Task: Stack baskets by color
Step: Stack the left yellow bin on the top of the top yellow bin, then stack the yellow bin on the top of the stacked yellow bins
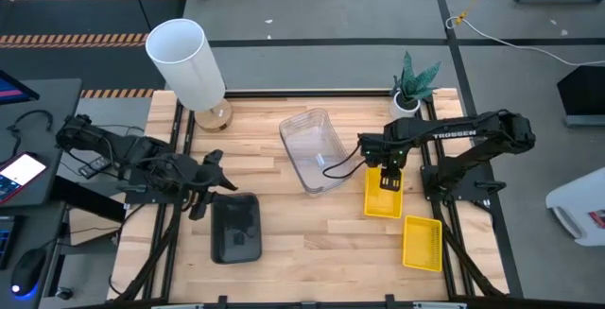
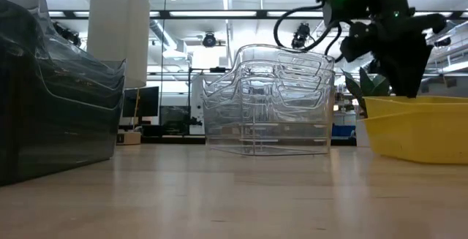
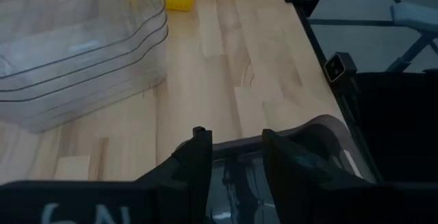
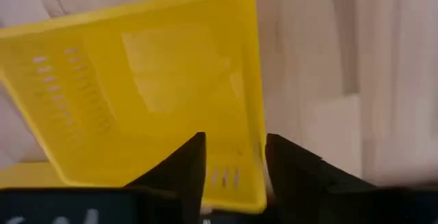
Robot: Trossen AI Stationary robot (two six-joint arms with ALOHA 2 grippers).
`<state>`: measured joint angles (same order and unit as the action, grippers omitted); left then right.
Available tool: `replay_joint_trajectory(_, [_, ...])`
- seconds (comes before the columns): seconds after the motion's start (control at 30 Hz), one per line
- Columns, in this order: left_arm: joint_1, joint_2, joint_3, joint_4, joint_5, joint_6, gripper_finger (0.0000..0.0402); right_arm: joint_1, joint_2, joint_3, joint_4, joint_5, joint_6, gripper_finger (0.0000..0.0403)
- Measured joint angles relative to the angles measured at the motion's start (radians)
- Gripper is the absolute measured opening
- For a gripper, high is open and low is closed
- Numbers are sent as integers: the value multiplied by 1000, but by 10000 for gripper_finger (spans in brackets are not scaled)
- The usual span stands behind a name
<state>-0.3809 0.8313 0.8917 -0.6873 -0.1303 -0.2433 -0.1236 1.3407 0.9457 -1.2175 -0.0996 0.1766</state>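
In the high view the wooden table (image 1: 312, 233) fills the middle of the frame, and the baskets sit in three colour groups. The clear stack (image 1: 312, 150) lies just above centre, its nested trays also standing at the middle of the low view (image 2: 267, 100). The dark grey stack (image 1: 235, 229) rests at lower left of centre. Right of centre lies a yellow basket (image 1: 382, 194), and a second yellow basket (image 1: 423, 243) sits apart from it toward the lower right, tilted slightly. The right gripper (image 1: 388, 179) hangs directly over the upper end of the first yellow basket; in the right wrist view its two dark fingers (image 4: 181, 166) stand apart with the basket's rim between them at the bottom of the frame, though whether the pads touch the plastic cannot be told. The left gripper (image 1: 201, 196) is at the left of the high view, just beside the upper left corner of the dark grey stack; the left wrist view shows its fingers (image 3: 195, 166) spread apart over the edge of that grey stack (image 3: 287, 162), holding nothing. A tall white cylinder lamp (image 1: 186, 61) stands at the table's upper left, and a small potted plant (image 1: 413, 84) at its upper right.
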Motion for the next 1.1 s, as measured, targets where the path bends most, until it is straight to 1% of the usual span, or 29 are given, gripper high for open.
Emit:
replay_joint_trajectory(0.13, [0, -16, 0, -1, 0, 0, 133, 31, -37, 36, -58, 39, 63, 184])
replay_joint_trajectory(0.27, [0, -38, 0, -7, 15, -13, 133, 98, -105, 20, -44, 78, 131, 201])
replay_joint_trajectory(0.4, [0, -57, 0, -6, 19, -24, 133, 179, -157, -19, -14, 181, 205, 204])
replay_joint_trajectory(0.6, [0, -61, 0, -6, 19, -60, 133, 296, -191, -35, -10, 178, 298, 203])
replay_joint_trajectory(0.67, [0, -61, 0, -6, 19, -65, 133, 331, -191, -35, -11, 161, 340, 203])
replay_joint_trajectory(0.8, [0, -60, 0, -11, 20, -91, 133, 406, -182, -35, -16, 46, 462, 203])
replay_joint_trajectory(0.93, [0, -60, 0, -40, 20, -109, 133, 512, -155, -51, -20, -12, 500, 199])
replay_joint_trajectory(1.1, [0, -59, 0, -51, 20, -113, 133, 611, -106, -77, -6, -72, 604, 193])
